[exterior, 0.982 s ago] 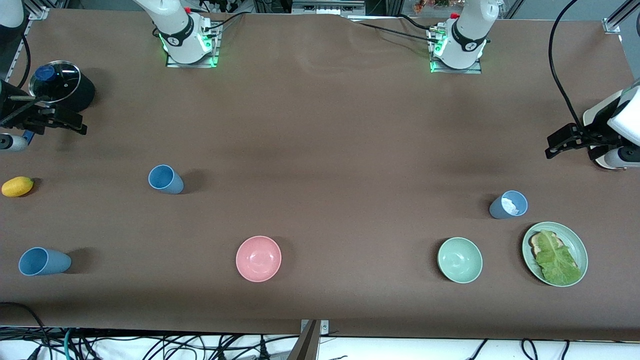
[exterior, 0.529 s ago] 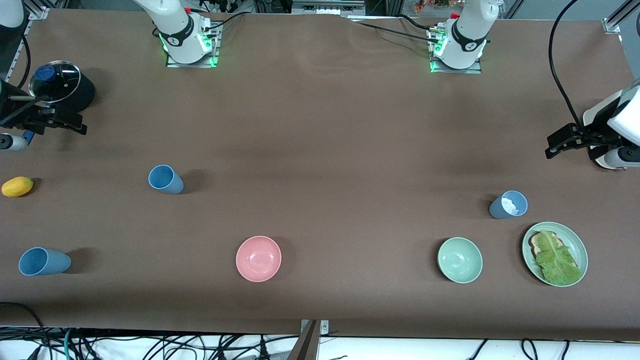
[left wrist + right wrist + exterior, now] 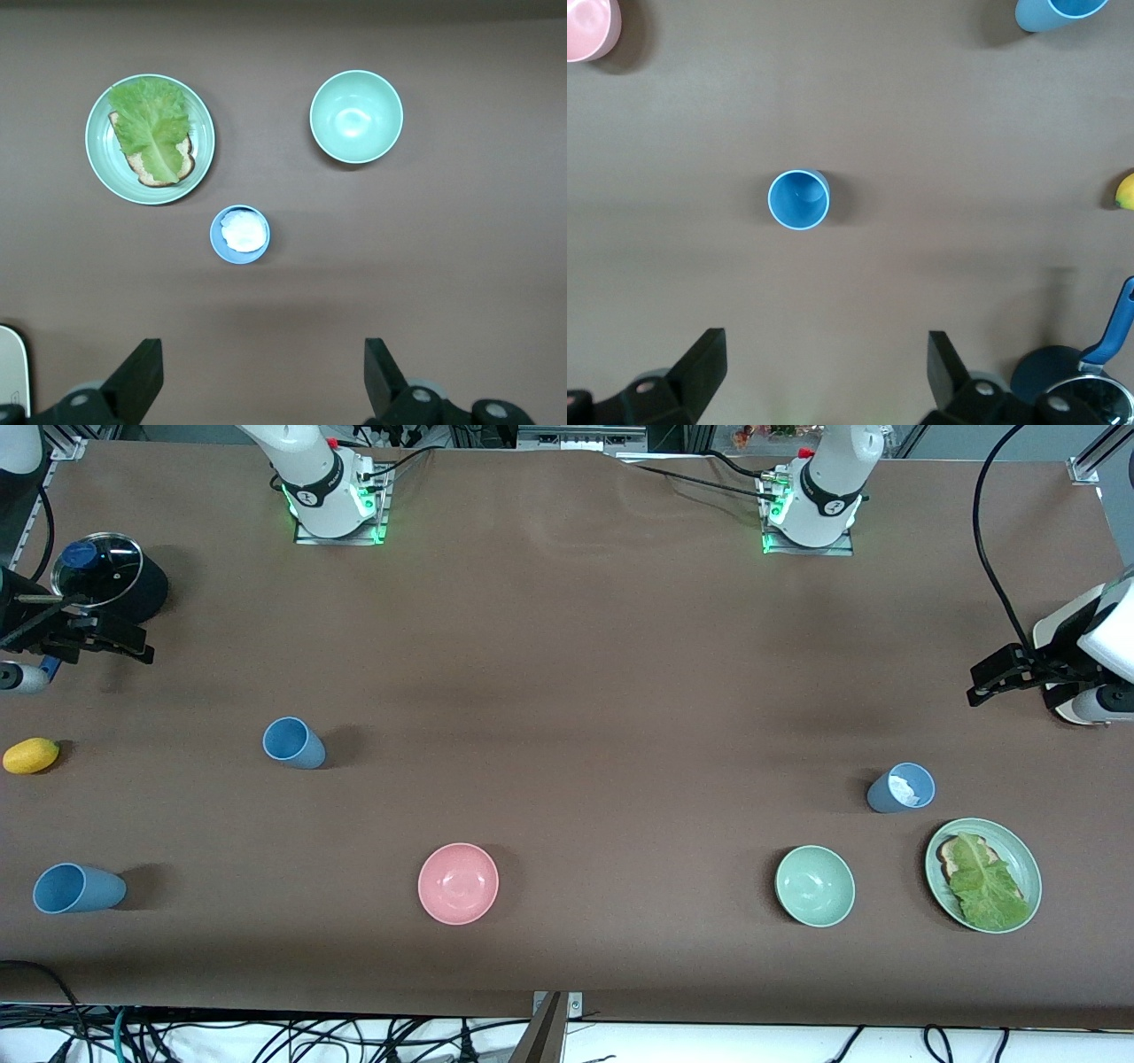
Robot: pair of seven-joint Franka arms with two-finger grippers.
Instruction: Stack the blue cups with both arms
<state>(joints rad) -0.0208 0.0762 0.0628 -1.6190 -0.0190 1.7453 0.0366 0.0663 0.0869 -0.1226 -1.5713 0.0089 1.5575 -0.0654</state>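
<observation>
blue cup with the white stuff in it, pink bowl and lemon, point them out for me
blue cup with white stuff [image 3: 900, 789], front view, on its open mouth
pink bowl [image 3: 458, 883], front view, middle of its inside
lemon [image 3: 30, 755], front view, middle of its yellow skin

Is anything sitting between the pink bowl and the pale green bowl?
No: between the pink bowl and the pale green bowl there is only bare brown table, as the front view shows.

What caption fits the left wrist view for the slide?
Open left gripper above a blue cup holding something white, beside a lettuce plate and green bowl.
</observation>
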